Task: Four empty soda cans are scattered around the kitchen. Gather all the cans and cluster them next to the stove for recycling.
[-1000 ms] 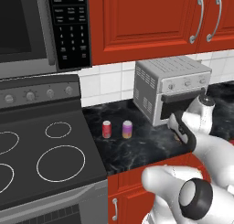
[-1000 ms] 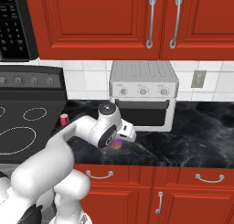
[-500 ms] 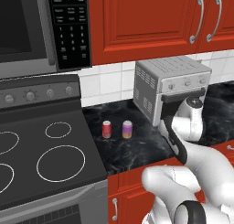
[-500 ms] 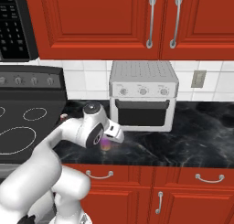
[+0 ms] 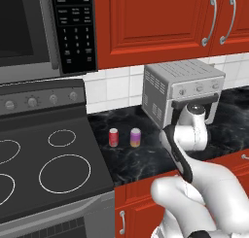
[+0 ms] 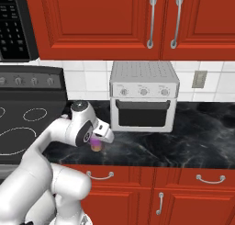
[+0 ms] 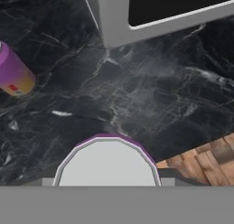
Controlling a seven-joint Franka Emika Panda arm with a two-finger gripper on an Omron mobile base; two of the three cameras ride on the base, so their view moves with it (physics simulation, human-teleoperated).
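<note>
Holding a purple-rimmed can (image 7: 109, 161) in the claw (image 6: 100, 137), jaws set wide around it, silvery top seen end-on at the bottom of the hand view. Hanging just above the black marbled tabletop (image 5: 141, 161), near its front edge, in front of the left corner of the silver toaster oven (image 5: 181, 93). From the right base view, purple body and orange base band of that same can peeking out just under the white hand.

Standing upright on the tabletop near the stove (image 5: 53, 176): a red can (image 5: 113, 137) and a purple can (image 5: 135, 137), just beside each other but apart, red one nearer the cooktop. Purple one also caught at the left edge of the hand view (image 7: 13, 74), well apart from the held can.

Wood floor (image 7: 203, 166) showing past the tabletop edge at the lower right of the hand view.
</note>
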